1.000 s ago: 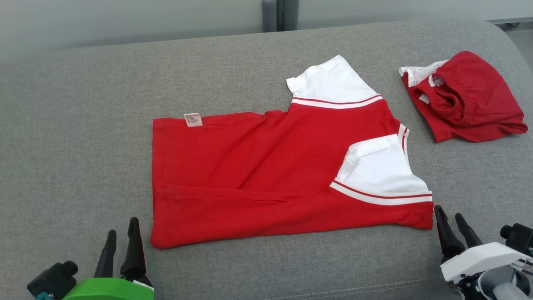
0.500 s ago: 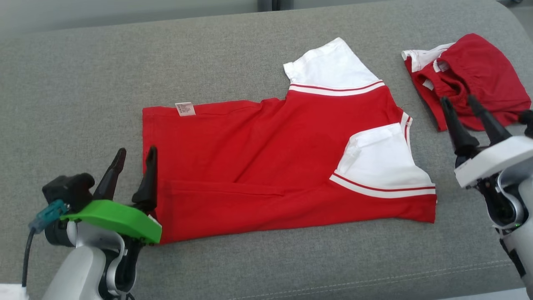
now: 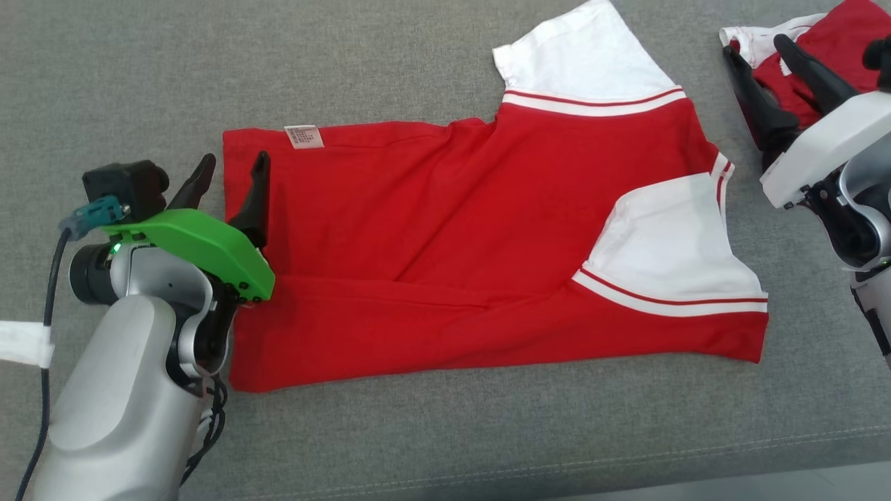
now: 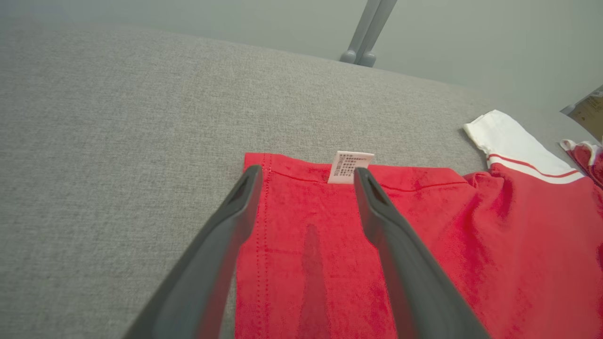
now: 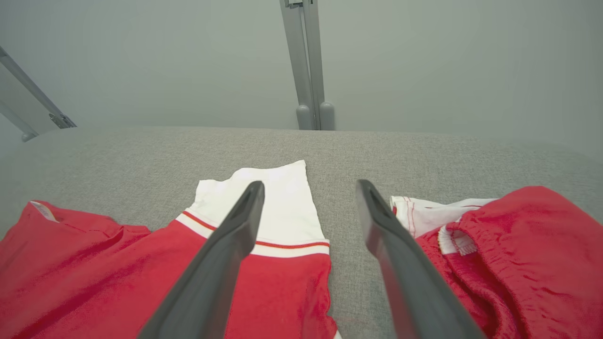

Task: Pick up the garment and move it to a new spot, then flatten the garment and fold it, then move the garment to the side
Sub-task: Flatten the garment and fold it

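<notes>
Broadly, the grey padded surface [image 3: 418, 56] carries everything, and its soft weave will probably drag on cloth pulled across it. The garment [image 3: 452, 229], a red shirt with white sleeves, lies spread across the middle. Its hem is toward the robot's left, and one sleeve is folded in over the body on the right. It looks light, limp and unbreakable. It should sag and bunch if lifted at one point, so pinching two hem corners or the shoulders seems the sounder hold. A second red garment [image 3: 842, 28] lies crumpled at the far right, apart from the shirt but near its far sleeve, and could snag. The left end effector [image 3: 234, 157] hovers over the hem edge, spread wide and empty. The right end effector [image 3: 754, 44], equally wide and empty, hangs between that sleeve and the crumpled piece. A small white care label [image 3: 303, 136] sits near the hem's far corner.
</notes>
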